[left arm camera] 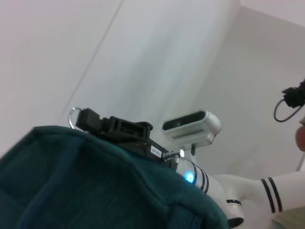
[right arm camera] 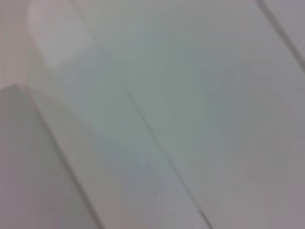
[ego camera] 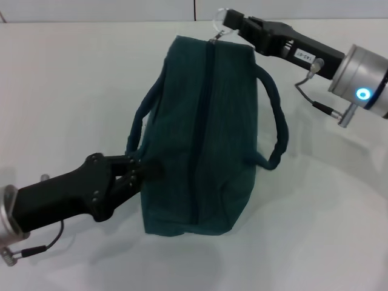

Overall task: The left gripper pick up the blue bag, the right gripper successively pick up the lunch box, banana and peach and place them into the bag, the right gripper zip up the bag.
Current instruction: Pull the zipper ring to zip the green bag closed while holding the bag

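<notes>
Blue bag sits on the white tabletop, zipper line looks closed end to end. No lunch box, banana or peach visible, presumably inside. Right end effector at the bag's far end, clenched on the ring zipper pull. Left end effector pinches the bag's near-left side fabric. Zip step looks essentially finished; only release left.

Looks like a lab or robot test room to me, not anybody's home. I'm working over a plain white table with bare pale walls all around, and my left wrist view catches my own white right arm with a wrist camera on it. Pretty sterile setup.
</notes>
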Available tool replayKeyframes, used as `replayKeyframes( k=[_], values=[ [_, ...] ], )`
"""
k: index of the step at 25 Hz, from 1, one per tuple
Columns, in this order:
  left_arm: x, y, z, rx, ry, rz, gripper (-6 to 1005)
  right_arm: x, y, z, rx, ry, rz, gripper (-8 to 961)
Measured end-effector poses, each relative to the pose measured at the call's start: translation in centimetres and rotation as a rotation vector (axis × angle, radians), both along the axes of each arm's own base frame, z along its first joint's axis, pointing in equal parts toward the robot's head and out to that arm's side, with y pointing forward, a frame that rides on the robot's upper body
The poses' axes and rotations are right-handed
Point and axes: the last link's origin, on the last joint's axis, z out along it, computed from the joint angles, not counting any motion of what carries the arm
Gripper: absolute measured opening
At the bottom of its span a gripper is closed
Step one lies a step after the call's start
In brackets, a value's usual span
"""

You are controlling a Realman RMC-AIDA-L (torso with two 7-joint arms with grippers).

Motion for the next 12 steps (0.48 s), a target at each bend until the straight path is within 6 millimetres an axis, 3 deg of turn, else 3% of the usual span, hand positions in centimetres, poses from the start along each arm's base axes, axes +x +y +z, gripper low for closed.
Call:
replayKeyframes(
  k=[10, 12],
  values=[
    [-1.3, 0.5, 1.9, 0.156, -0.065, 0.122, 62, 0.3, -0.3, -0.1, -0.005, -0.001, -0.001, 103],
    [-1.5, 1.0, 2.7, 0.190, -0.089, 0.152, 119, 0.4, -0.5, -0.1, -0.008, 0.004, 0.005, 103]
  ],
)
